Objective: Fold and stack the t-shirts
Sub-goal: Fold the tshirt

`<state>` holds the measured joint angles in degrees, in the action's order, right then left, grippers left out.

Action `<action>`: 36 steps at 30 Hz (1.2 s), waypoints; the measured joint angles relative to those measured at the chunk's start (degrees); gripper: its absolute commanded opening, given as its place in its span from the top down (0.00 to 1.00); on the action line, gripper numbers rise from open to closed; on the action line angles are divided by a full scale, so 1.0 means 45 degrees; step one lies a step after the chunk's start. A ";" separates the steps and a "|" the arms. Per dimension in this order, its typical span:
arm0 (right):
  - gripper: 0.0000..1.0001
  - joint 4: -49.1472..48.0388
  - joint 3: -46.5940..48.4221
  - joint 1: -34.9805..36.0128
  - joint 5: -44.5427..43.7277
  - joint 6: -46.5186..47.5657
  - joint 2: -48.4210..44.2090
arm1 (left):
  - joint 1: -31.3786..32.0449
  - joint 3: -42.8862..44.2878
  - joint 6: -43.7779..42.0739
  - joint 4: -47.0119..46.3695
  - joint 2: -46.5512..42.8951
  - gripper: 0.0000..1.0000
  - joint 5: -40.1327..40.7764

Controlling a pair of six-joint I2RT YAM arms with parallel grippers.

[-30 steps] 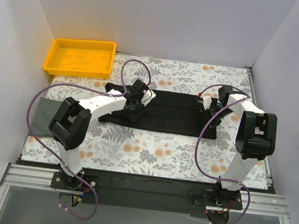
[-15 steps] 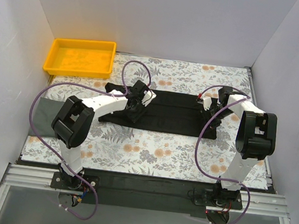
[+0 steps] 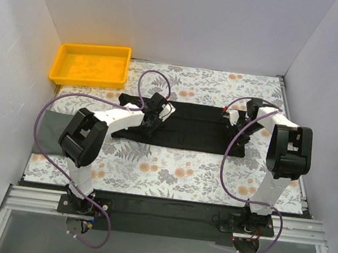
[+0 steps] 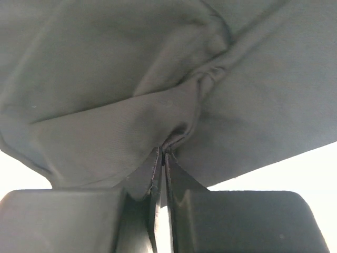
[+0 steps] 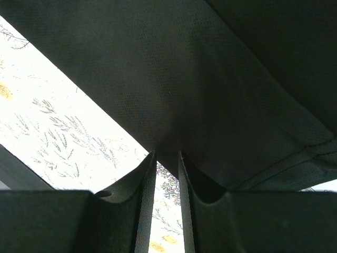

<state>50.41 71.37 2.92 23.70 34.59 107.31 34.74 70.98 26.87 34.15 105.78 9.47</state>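
Left fingers [image 3: 151,119] rearward on t-shirt [image 3: 194,129]

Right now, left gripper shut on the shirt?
Yes: the left gripper pinches a bunched fold of the t-shirt between closed fingers.

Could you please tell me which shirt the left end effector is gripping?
The black shirt across mid-table, pinched by left end effector; the folded shirt lies at the left edge.

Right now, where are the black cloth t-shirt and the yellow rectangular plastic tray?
black cloth t-shirt [image 3: 196,130], top external view, flat middle of the spread cloth.
yellow rectangular plastic tray [image 3: 90,67], top external view, bare floor inside its rim.
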 measured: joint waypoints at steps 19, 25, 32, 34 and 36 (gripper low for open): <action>0.71 -0.0005 -0.0083 -0.0063 0.0000 0.0029 0.0243 | 0.0359 0.1695 -0.5255 -0.1438 0.1637 0.92 0.1379; 0.71 0.0000 -0.0151 -0.0068 0.0010 0.0024 0.0262 | 0.0447 0.1107 -0.6980 -0.2720 0.1661 0.86 0.1462; 0.71 -0.0005 -0.0151 -0.0068 0.0015 0.0024 0.0262 | 0.0476 -0.1384 -0.9267 -0.5221 0.0393 0.99 0.0894; 0.71 -0.0005 -0.0151 -0.0068 0.0015 0.0024 0.0262 | 0.0491 -0.1705 -0.9942 -0.5780 0.0233 0.99 0.0699; 0.71 0.0000 -0.0151 -0.0073 0.0015 0.0019 0.0262 | 0.0500 -0.1962 -1.0642 -0.6416 0.0136 0.99 0.0437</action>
<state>50.41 70.70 2.59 23.77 34.68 108.49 36.99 62.15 -21.02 5.28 106.39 11.44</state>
